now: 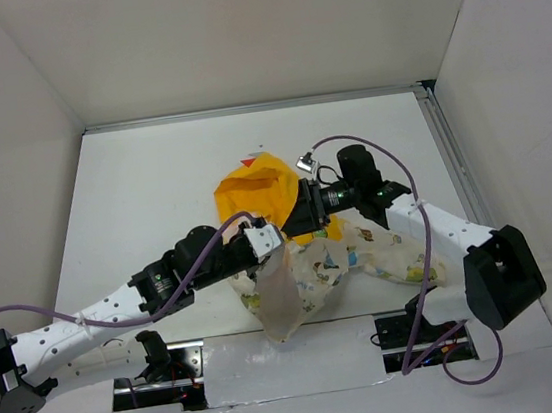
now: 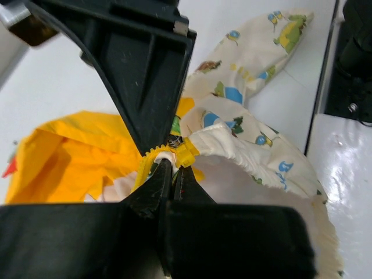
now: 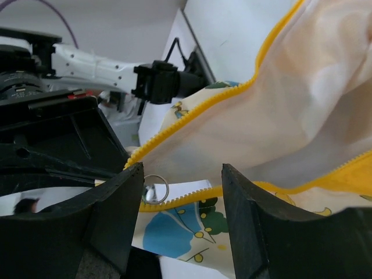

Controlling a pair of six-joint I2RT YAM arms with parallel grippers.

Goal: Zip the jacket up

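So on the table [image 1: 155, 201] the jacket [image 1: 313, 262] sits bunched up mid-way, lying roughly near-to-far, yellow hood [image 1: 254, 194] toward the back wall and hem toward the arms. The left gripper [image 2: 171, 165] is clamped tight on the zipper end [image 2: 185, 152] at the hem. The right gripper [image 3: 183, 174] has its jaws apart, pinching nothing, with the ring pull [image 3: 154, 190] just behind them.

The white table [image 1: 152, 181] carries the jacket [image 1: 393, 253], crumpled near its front edge. The yellow hood [image 1: 254, 194] lies spread on the top beyond the jaws of the left gripper [image 1: 279, 249] and just beside those of the right gripper [image 1: 298, 222]. The printed cream body is heaped under and behind the right jaws, with one fold [image 2: 273, 35] flat on the surface. A glossy strip [image 1: 304, 349] covers the table's front edge.
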